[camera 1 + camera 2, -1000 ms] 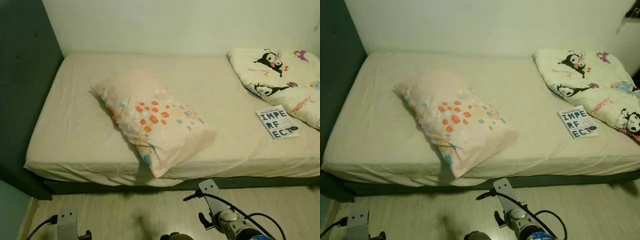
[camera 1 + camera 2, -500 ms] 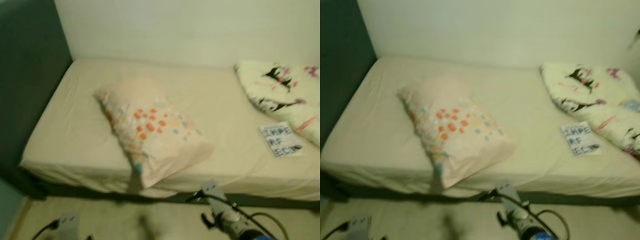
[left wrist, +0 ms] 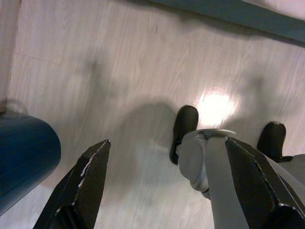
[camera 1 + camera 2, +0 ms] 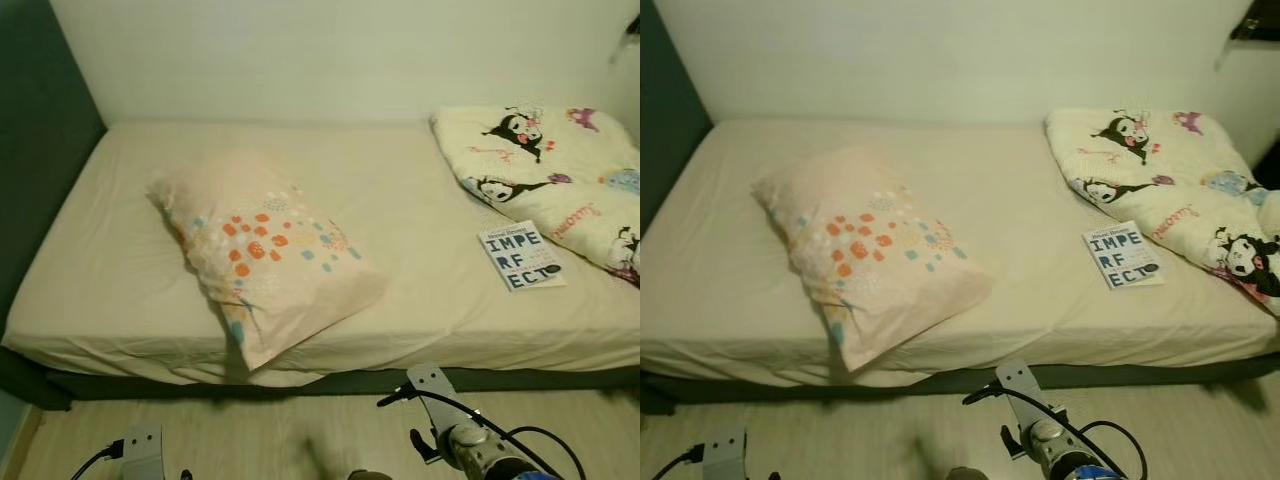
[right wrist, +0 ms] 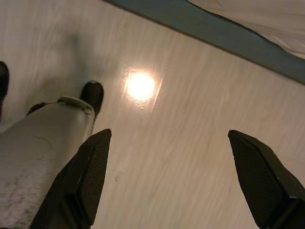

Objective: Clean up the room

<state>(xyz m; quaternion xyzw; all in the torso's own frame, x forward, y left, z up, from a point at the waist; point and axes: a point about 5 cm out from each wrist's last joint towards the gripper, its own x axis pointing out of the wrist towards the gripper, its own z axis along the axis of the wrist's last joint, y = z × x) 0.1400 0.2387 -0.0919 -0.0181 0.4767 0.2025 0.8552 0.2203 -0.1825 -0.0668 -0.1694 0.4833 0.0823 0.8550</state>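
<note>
**A:** Before the robot, what lies there, biggest first?

**B:** Bed along the wall, filling most of the head views. On it, a cartoon-print quilt bunched at the right end, a dotted pillow lying askew near the front edge at the middle-left, and a book just beside the quilt. Wood floor below.

**A:** And the grippers?

**B:** Both hang low over the floor, well apart from the bed. Left gripper is spread wide with nothing between its fingers; right gripper likewise, wide and empty. The robot's legs and feet show beneath them.

**A:** Which step, then?

**B:** I'd judge it the approach: nothing is grasped yet. The pillow sits nearest, so it seems the likely first target.

**A:** What does the next move need?

**B:** Probably stepping closer, raising an arm over the mattress edge, then gripping the pillow to straighten it toward the left end.
</note>
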